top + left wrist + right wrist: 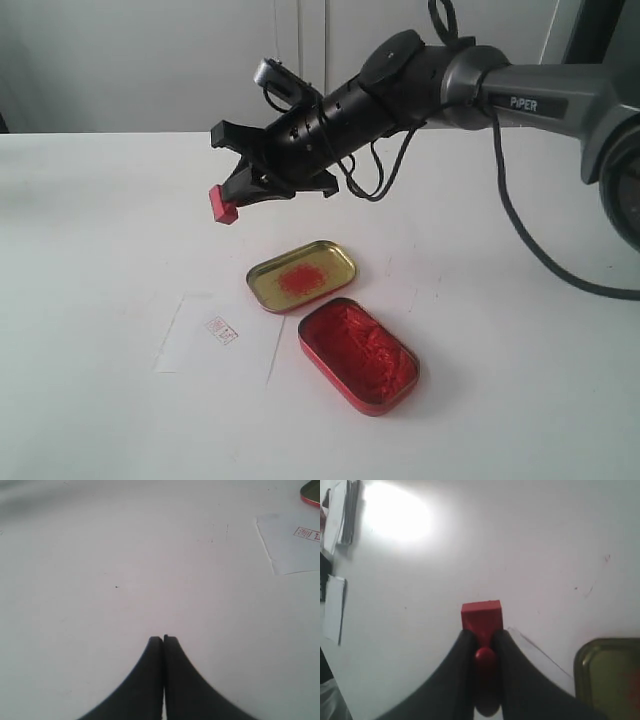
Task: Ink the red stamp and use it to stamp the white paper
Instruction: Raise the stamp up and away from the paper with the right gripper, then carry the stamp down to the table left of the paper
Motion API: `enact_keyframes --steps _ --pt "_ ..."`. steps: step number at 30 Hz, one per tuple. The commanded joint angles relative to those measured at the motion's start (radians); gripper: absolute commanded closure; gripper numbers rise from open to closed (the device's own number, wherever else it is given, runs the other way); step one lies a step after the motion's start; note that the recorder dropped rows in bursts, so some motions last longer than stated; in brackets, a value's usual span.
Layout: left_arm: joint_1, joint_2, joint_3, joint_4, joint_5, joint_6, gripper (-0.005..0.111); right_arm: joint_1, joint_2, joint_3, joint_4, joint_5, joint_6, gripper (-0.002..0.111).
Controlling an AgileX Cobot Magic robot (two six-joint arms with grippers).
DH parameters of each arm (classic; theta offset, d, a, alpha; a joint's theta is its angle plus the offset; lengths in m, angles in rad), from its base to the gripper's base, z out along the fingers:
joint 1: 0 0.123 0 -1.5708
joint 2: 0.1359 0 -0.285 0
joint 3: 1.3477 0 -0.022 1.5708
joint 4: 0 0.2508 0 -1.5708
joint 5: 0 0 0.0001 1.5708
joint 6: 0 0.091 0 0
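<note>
My right gripper (232, 196) hangs in the air over the table, shut on the knob handle of the red stamp (223, 204). The wrist view shows the red stamp (481, 615) with its square base sticking out past the gripper (484, 636). The white paper (220, 334) lies flat below and nearer the front, carrying a small red printed mark (221, 330). A corner of the paper (292, 542) with that mark shows in the left wrist view. My left gripper (163, 640) is shut on nothing, low over bare table; the exterior view does not show it.
A gold oval tin lid (301, 275) with a red smudge lies right of the paper. The red oval ink tin (358, 354) sits in front of it, touching it. The lid's edge (610, 677) also appears in the right wrist view. Flat items (342, 510) lie at the left edge of the right wrist view.
</note>
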Motion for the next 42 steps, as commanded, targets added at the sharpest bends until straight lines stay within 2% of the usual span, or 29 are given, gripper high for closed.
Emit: enact_keyframes --steps 1,7,15,25,35,42 --pt "-0.005 -0.004 0.01 -0.002 0.001 -0.002 0.107 -0.021 0.018 0.003 0.038 -0.023 -0.028 0.108" --pt "-0.005 -0.004 0.01 -0.002 0.001 -0.002 0.107 -0.089 0.028 0.003 0.033 0.081 -0.032 0.108" --pt "-0.005 -0.004 0.01 -0.002 0.001 -0.002 0.107 -0.168 0.028 0.016 0.01 0.354 -0.104 0.108" --pt "-0.005 -0.004 0.01 -0.002 0.001 -0.002 0.107 -0.157 -0.044 0.234 0.044 0.365 -0.231 0.108" --pt "-0.005 -0.004 0.01 -0.002 0.001 -0.002 0.107 -0.083 -0.122 0.43 0.059 0.316 -0.31 0.108" --pt "-0.005 -0.004 0.01 -0.002 0.001 -0.002 0.107 0.042 -0.124 0.463 0.059 0.257 -0.311 0.108"
